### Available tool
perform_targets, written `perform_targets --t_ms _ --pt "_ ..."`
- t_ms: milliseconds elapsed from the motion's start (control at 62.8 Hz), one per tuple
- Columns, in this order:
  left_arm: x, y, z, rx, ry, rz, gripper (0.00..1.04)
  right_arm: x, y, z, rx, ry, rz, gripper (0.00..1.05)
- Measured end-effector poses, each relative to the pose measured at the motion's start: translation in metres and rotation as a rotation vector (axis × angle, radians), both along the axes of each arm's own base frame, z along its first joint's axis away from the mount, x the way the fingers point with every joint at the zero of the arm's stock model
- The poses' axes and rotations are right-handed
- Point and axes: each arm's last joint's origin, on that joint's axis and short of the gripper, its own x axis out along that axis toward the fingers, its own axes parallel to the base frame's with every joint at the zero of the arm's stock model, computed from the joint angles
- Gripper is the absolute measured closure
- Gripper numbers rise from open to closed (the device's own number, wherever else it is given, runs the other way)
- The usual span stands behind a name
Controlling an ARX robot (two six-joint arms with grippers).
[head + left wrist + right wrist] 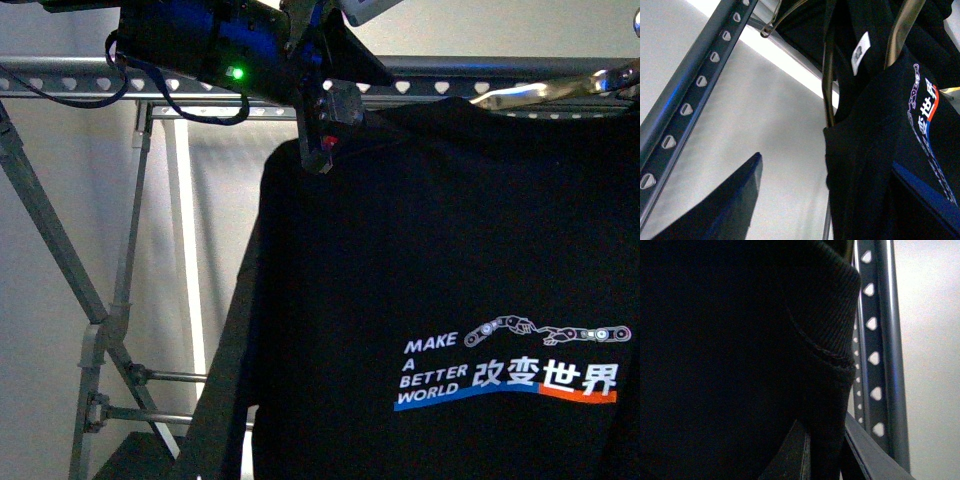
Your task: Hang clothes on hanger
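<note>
The black printed T-shirt (440, 260) hangs in front of the grey rack's top rail (60, 80), print facing me at the lower right. A dark arm with a green light reaches in from the top left, and its gripper (322, 135) sits at the shirt's shoulder; I cannot tell which arm it is. In the right wrist view my right gripper (824, 420) is shut on a fold of the shirt (740, 340), close beside the rail (872, 340). In the left wrist view my left gripper (826, 160) is open, with the shirt's edge (865, 165) between its fingers.
A gold-coloured hanger (560, 85) lies along the shirt's top, and its bars (827, 75) run down into the collar. The rack's slanted legs (60, 260) and thin lower bars (160, 378) stand at the left. A pale wall lies behind.
</note>
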Motion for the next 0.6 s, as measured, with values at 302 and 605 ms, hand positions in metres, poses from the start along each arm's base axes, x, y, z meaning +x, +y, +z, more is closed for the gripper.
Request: perform_targets --t_ms 302,605 --pt "0.000 0.000 0.000 0.000 -0.001 0.000 0.07 -0.031 -0.012 -0.016 0.194 0.326 -0.057 0.94" --pt "0.010 0.017 0.018 -0.850 0.172 0.362 0.07 -0.066 -0.023 -0.023 0.378 0.575 -0.063 0.94"
